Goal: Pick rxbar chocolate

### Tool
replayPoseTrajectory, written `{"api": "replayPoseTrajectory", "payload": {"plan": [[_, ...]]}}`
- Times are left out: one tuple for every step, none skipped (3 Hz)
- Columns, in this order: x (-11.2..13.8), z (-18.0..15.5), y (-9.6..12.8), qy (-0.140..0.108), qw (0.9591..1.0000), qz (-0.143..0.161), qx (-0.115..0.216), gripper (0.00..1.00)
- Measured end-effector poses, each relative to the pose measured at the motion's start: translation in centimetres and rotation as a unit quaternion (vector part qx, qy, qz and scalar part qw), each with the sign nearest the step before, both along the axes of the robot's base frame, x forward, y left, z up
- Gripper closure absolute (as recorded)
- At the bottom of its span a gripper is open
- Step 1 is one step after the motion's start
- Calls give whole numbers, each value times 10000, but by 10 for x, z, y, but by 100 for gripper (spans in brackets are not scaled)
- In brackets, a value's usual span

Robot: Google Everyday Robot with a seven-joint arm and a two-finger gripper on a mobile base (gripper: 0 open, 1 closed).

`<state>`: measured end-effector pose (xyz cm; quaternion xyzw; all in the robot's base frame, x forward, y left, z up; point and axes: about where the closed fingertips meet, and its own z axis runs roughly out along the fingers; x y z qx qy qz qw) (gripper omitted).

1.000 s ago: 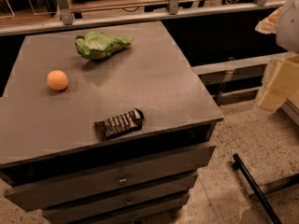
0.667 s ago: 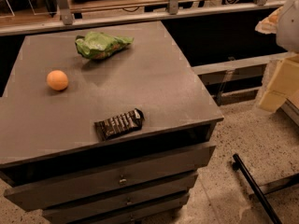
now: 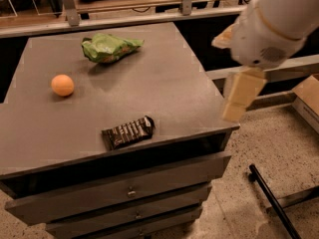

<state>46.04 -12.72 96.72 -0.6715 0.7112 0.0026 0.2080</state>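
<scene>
The rxbar (image 3: 128,132) lies flat near the front edge of the cabinet top (image 3: 169,88), well apart from the orange ball (image 3: 62,85) and the green bag (image 3: 109,47). The gripper (image 3: 239,98) hangs just beyond the top's right edge, clear of the rxbar. It is spread wide.

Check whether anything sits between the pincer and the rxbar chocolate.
Nothing visible does. The pincer hangs by the right edge of the cabinet top. The rxbar chocolate lies to its left near the front edge, with only bare surface between. The orange ball and green bag sit farther back, off that path.
</scene>
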Motion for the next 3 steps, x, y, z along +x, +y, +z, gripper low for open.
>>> {"api": "replayPoseTrajectory", "payload": {"plan": [[6, -38, 83, 317, 9941, 1025, 152, 0], [-6, -74, 142, 630, 9822, 1769, 28, 0], [-13, -95, 169, 743, 9747, 2095, -214, 0]]}}
